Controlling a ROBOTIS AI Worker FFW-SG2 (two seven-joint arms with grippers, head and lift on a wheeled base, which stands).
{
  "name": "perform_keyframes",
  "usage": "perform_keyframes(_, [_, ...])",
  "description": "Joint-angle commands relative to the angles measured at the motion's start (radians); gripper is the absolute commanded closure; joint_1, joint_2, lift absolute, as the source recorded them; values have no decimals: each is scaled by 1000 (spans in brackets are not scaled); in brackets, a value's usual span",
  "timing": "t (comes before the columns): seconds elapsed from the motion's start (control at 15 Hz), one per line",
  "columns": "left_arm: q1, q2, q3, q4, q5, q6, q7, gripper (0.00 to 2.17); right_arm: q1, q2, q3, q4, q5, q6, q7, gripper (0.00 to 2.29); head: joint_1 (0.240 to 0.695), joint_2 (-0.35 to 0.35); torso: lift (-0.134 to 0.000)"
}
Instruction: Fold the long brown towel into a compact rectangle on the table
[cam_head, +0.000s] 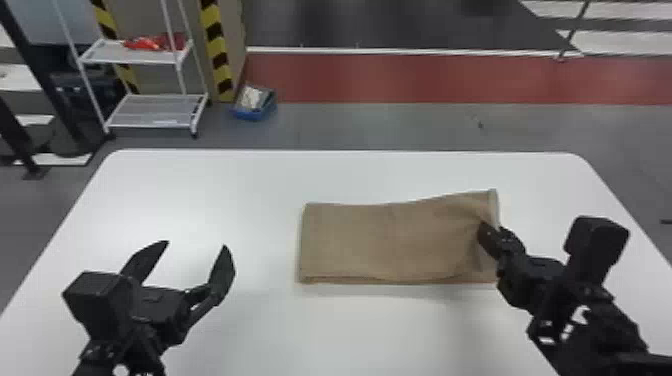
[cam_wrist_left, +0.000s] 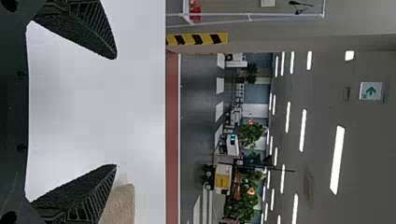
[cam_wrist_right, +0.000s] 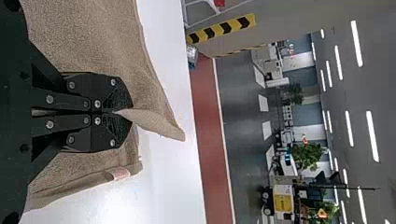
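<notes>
On the white table (cam_head: 240, 200), right of the middle, lies the brown towel (cam_head: 390, 245), already a fairly flat oblong, its long sides running left to right. Its right end rises into the right gripper (cam_head: 483, 233), whose two fingers are pressed together on a pinch of cloth near the edge. Creases run from that pinch into the towel, and the right wrist view shows a flap of cloth standing out past the fingertips, with another edge bearing a small pale tag (cam_wrist_right: 120, 173) beside it. Whether every layer is caught, I cannot tell. The left gripper (cam_head: 195, 244) is above the table, well apart from the towel's left end, its fingers spread wide with nothing between them.

The step in hand looks to be taking up the right end for a fold across the length (the one that would make it compact). Next, that end likely wants letting go and pinching afresh, before any carrying leftward over the rest. If only the top layer comes along, the tagged edge could trail behind and leave the fold crooked.
</notes>
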Motion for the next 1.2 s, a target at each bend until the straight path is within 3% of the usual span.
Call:
perform_keyframes(0.0, [-3,-3,-2,6,-1,0,1,39,-5,5,-14,-26,-4,22,0,1355,695,-31,-121])
perform_keyframes(0.2, [-2,-3,0,6,-1,0,1,39,0,12,-48,-81,-41,68,23,1355,695,-35,-121])
perform_keyframes(0.6, [-9,-3,-7,15,-2,3,0,39,-28,15,-91,-18,-49,89,26,1355,695,-63,-121])
perform_keyframes(0.8, [-3,-3,-2,9,-2,0,0,39,-16,19,-147,-58,-104,107,26,1355,695,-76,-121])
perform_keyframes(1.13, [-9,-3,-7,9,-4,6,1,39,-49,15,-146,-29,-87,157,28,1355,695,-99,-121])
